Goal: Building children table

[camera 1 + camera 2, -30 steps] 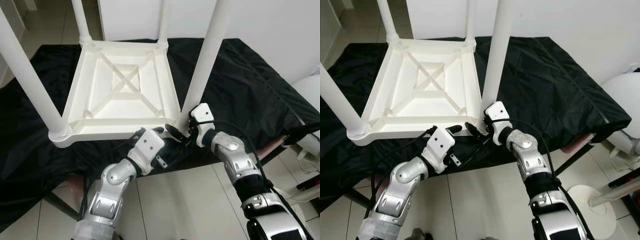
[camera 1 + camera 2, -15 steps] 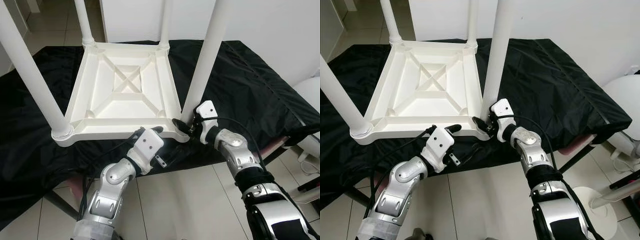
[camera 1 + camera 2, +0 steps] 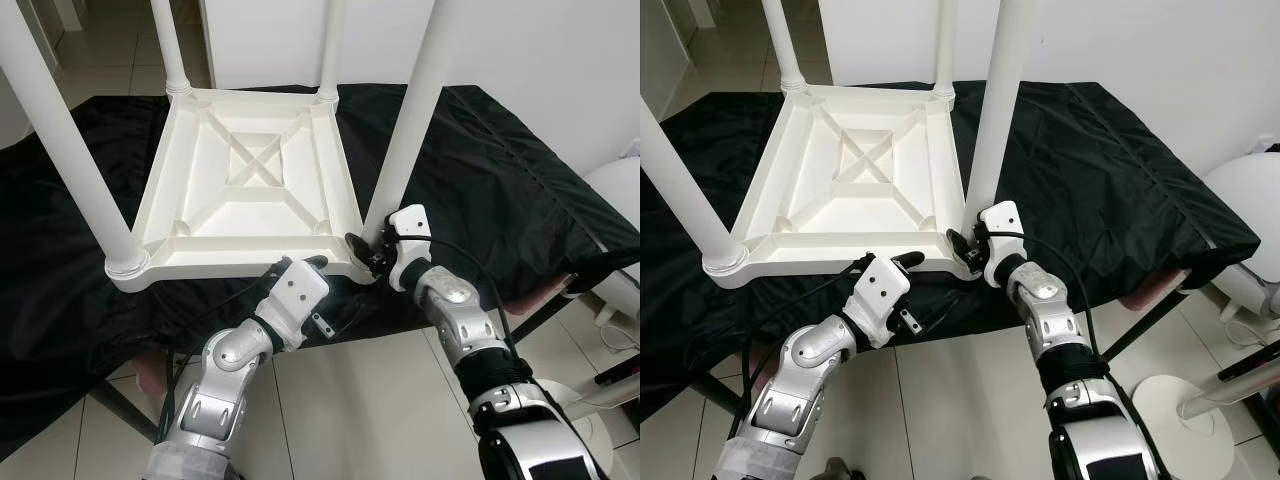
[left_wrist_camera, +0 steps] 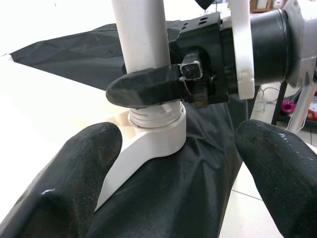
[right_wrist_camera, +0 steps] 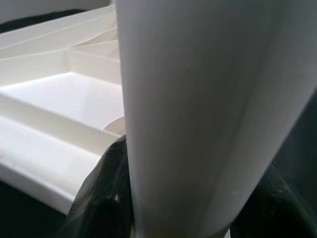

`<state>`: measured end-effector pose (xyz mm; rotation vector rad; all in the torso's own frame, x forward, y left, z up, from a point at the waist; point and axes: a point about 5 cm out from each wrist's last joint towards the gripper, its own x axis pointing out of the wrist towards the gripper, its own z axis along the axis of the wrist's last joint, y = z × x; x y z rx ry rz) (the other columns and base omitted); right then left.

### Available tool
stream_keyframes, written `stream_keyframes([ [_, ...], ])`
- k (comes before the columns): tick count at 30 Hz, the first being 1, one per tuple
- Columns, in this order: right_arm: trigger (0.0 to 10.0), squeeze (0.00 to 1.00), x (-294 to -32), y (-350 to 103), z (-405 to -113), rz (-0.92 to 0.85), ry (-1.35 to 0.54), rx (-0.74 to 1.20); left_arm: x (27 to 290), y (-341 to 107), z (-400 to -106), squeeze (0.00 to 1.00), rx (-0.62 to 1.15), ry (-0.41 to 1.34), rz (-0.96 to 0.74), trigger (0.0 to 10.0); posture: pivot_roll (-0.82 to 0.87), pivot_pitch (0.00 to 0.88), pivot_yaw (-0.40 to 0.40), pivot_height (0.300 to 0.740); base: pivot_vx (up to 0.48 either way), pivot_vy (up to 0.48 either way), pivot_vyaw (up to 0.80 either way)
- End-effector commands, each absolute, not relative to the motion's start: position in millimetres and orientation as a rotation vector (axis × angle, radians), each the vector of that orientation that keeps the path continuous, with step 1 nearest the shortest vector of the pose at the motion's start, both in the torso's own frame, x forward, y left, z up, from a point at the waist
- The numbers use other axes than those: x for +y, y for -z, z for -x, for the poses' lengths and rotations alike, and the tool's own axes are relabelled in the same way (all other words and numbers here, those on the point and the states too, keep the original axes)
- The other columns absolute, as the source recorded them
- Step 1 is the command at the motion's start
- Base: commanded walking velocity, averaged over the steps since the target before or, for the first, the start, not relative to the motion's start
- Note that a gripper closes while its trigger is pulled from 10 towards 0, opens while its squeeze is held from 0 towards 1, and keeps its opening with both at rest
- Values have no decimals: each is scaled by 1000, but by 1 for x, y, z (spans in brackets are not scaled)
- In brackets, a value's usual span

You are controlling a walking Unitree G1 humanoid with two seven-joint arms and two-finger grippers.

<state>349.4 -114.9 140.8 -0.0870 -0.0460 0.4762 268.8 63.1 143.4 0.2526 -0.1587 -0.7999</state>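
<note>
The children's table (image 3: pixel 250 190) lies upside down on a black cloth (image 3: pixel 500 190), its square underside facing up and its four round legs rising out of the corners, their long axes pointing upward. The table is smooth white plastic; the underside is a shallow tray with raised ribs running in from the rim to a small square with a cross in the middle. The cloth is thin, slightly glossy and creased, draped over a support with dark metal legs, above a pale tiled floor (image 3: pixel 350 400).

The right gripper (image 3: pixel 372 252) is at the table's near right corner, closed around the foot of the near right leg (image 3: pixel 410 120); its black fingers (image 4: pixel 148 87) sit on either side of the leg, just above the threaded collar where the leg enters its rounded corner socket (image 4: pixel 153 144). In the right wrist view the leg (image 5: pixel 208 114) stands between the two fingers, with the ribbed underside just behind it.

The left gripper (image 3: pixel 305 262) rests at the table's near edge, just beside the right gripper and on its left. Its two rounded, matte black fingers (image 4: pixel 64 188) are spread wide with nothing between them, pointing at the same corner socket.
</note>
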Motion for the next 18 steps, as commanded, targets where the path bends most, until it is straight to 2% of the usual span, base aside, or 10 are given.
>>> stream_keyframes([
  [1,10000,0,-115,-120,-342,70,-400,44,67,-143,-270,0,-163,697,-238,10000,-33,55,-44,740,0,0,0],
  [7,10000,0,-101,-119,-332,13,-234,40,66,-142,-269,0,-161,701,-236,10000,-36,58,-45,740,0,0,0],
  [11,10000,0,-87,-124,-329,-87,-103,47,65,-141,-269,0,-159,697,-232,10000,-32,61,-52,740,0,0,0],
  [18,10000,0,-77,-131,-324,-76,-142,18,64,-141,-268,0,-158,696,-227,10000,-34,67,-53,740,0,0,0],
])
